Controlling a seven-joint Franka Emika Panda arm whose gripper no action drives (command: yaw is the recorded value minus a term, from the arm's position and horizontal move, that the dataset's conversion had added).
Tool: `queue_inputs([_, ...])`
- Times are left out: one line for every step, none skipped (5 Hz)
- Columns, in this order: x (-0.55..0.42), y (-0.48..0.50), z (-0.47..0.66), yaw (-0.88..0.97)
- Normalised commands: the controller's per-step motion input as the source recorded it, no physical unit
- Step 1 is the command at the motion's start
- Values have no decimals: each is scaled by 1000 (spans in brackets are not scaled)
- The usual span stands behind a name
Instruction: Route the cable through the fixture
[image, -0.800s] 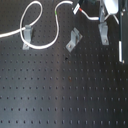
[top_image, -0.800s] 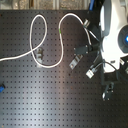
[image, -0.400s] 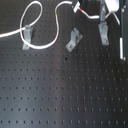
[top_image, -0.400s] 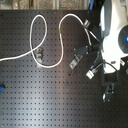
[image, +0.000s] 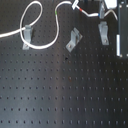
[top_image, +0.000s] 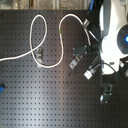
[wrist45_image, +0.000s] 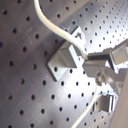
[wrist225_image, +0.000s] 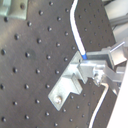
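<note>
since the earlier frames we find hardly anything moved: the arm (top_image: 112, 40) stays at the same spot by the board's edge, and the cable (image: 42, 25) keeps its loops.

the cable lies on the black perforated board (image: 65, 95), coming in from the first exterior view's left edge, curling in a loop near the far edge and swinging round in an s-curve. in the second exterior view the cable (top_image: 50, 37) passes at the small metal bracket (top_image: 39, 54) on the second exterior view's left, then rises and arches over towards the arm. its stretch with the red mark (image: 76, 6) sits near the far edge in the first exterior view.

three metal brackets stand in a row in the first exterior view: one (image: 28, 36) at the cable, a middle one (image: 74, 39), and one (image: 103, 31) below the gripper (image: 105, 10).

in both wrist views the gripper (wrist45_image: 100, 67) has its fingers (wrist225_image: 95, 67) pinched on the cable (wrist225_image: 75, 30) just beside a bracket (wrist225_image: 67, 87), and the cord runs on past the fingers on both sides.
</note>
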Motion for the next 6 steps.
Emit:
queue_inputs([-191, 283, -6, 391])
queue_inputs([-1, 1, 54, 6])
queue_inputs([4, 145, 558, 186])
queue_inputs([-36, 210, 608, 223])
queue_inputs([-34, 170, 496, 251])
queue_inputs([-49, 124, 437, 214])
